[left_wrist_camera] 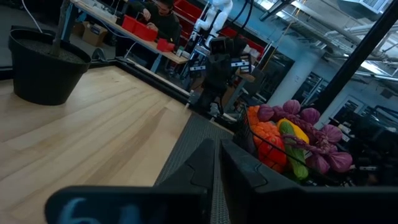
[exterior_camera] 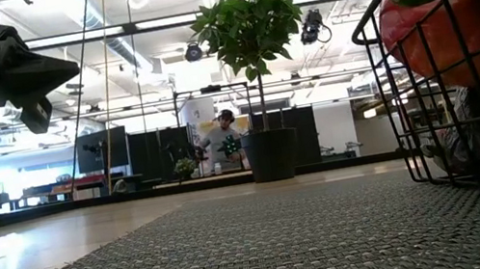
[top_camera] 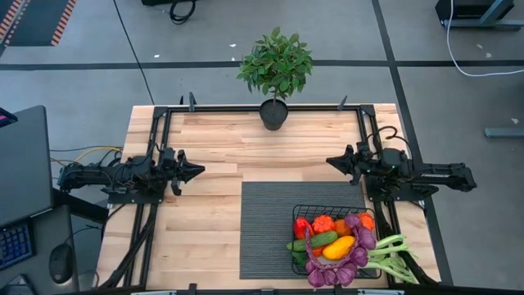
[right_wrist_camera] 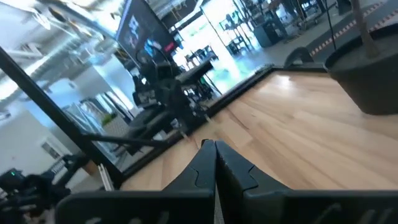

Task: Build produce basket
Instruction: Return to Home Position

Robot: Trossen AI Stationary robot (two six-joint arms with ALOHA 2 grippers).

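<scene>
Bright even overhead light; ceiling lights (exterior_camera: 144, 25) glare; soft shadows.

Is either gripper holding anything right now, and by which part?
Nothing is held. The left gripper and right gripper hang shut and empty, away from the basket.

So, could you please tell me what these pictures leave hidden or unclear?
High view: the basket floor, under piled produce.
Low view: most of the basket, cut by the right edge; a distant person, too small.
Right wrist view: basket out of frame.
</scene>
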